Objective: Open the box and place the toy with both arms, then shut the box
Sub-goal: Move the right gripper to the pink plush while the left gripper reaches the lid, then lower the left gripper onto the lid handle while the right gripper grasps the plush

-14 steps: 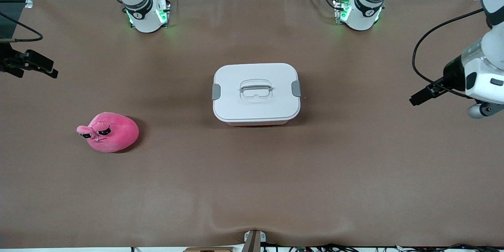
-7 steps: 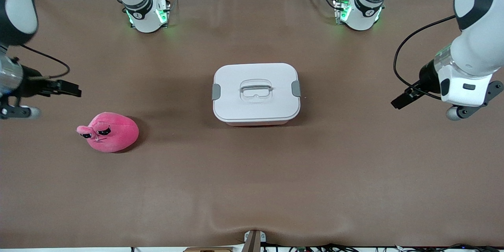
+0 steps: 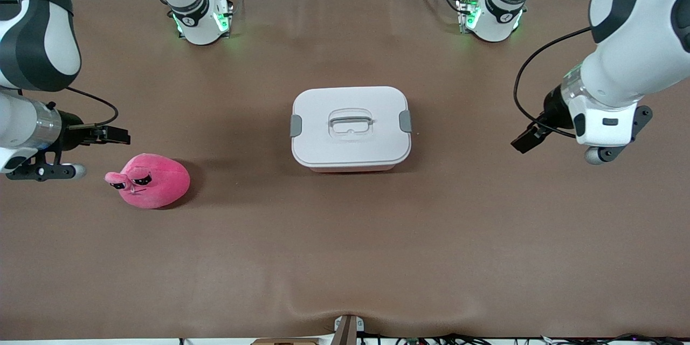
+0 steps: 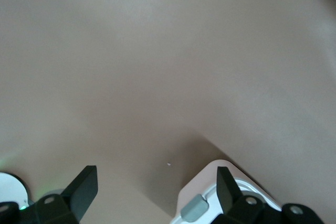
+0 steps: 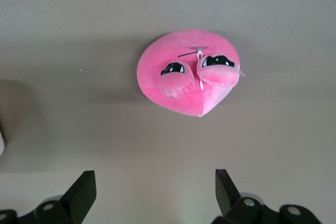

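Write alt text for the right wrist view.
A pink plush toy with sleepy black eyes lies on the brown table. The right gripper hangs open above the table, not touching the toy.

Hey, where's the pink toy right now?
In the front view the toy lies on the table toward the right arm's end, nearer the camera than the box, with the right claw still high above the table.
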Robot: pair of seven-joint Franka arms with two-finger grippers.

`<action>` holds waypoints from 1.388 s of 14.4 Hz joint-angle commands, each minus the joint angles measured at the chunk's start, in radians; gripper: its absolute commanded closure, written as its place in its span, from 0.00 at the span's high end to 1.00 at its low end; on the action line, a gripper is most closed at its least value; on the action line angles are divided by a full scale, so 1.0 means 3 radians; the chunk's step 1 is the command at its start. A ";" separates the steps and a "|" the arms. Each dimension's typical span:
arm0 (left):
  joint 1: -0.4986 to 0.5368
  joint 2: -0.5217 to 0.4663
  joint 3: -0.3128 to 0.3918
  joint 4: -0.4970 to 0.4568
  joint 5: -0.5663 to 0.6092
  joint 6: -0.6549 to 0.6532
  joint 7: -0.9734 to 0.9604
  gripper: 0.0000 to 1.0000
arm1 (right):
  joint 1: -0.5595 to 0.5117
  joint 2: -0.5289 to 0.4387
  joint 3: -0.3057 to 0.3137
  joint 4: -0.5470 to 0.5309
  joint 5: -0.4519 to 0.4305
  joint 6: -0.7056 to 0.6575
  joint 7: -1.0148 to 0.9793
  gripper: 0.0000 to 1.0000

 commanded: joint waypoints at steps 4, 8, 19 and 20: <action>-0.0288 0.0132 0.0014 0.0094 -0.0043 0.0109 -0.0678 1.00 | 0.0023 0.0157 -0.0008 -0.0190 -0.0050 0.0527 -0.0158 1.00; -0.0462 0.0194 0.0014 0.0094 -0.0048 0.0288 -0.1246 1.00 | -0.0002 0.0101 -0.0008 -0.0604 -0.0050 0.1110 -0.0808 1.00; -0.0779 0.0378 0.0009 0.0088 -0.0212 0.0544 -0.2387 1.00 | 0.0018 -0.0027 -0.0013 -0.1331 -0.0071 0.1929 -0.0988 1.00; -0.0825 0.0403 0.0009 0.0088 -0.0212 0.0589 -0.2478 1.00 | 0.0023 -0.0012 -0.0013 -0.1331 -0.0076 0.1929 -0.1003 1.00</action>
